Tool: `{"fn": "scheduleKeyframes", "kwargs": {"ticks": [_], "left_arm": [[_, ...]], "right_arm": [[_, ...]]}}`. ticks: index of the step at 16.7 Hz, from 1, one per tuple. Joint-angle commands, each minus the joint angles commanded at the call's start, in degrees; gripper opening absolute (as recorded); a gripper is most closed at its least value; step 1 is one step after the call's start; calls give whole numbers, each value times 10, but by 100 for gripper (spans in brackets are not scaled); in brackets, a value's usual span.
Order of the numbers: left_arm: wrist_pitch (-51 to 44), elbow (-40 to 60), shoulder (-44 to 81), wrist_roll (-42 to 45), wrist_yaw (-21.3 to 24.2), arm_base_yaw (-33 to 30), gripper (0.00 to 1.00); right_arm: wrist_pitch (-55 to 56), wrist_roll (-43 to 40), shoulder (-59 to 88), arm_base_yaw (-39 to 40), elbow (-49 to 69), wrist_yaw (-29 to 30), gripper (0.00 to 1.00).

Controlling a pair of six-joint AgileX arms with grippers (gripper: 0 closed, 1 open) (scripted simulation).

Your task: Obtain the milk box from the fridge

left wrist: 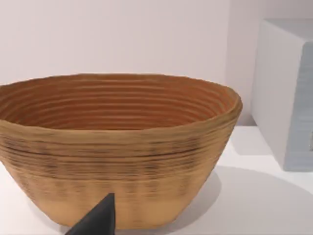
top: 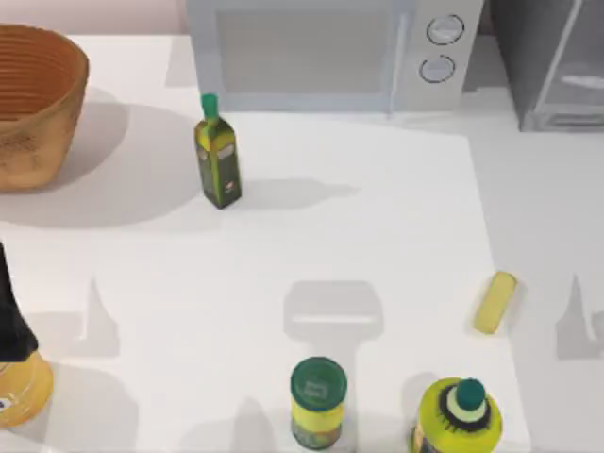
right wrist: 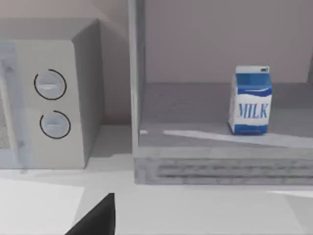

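The milk box stands upright inside the fridge, not yet fetched; whether either gripper is open, I cannot tell.

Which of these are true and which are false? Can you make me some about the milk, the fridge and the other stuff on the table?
1. The milk box stands upright inside the fridge. True.
2. The milk box says MILK in red letters. False: the letters are blue on white.
3. The microwave has two round knobs, one above the other. True.
4. The basket sits right next to the fridge. False: it is at the table's far left, the fridge at the far right.
5. The yellow bar lies inside the basket. False: it lies on the table, toward the right side.
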Motion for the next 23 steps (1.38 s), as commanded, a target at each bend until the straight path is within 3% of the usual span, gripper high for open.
{"fn": "scheduleKeyframes", "kwargs": {"ticks": [4,7,23], "left_arm": [[0,0,0,0,0,0,100],[0,0,0,0,0,0,100],[0,0,0,0,0,0,100]], "right_arm": [[18,-1,18,-7,3,-7,100],[90,-2,89,-33,14,-32,100],[799,8,900,-266,86,-255,100]]}}
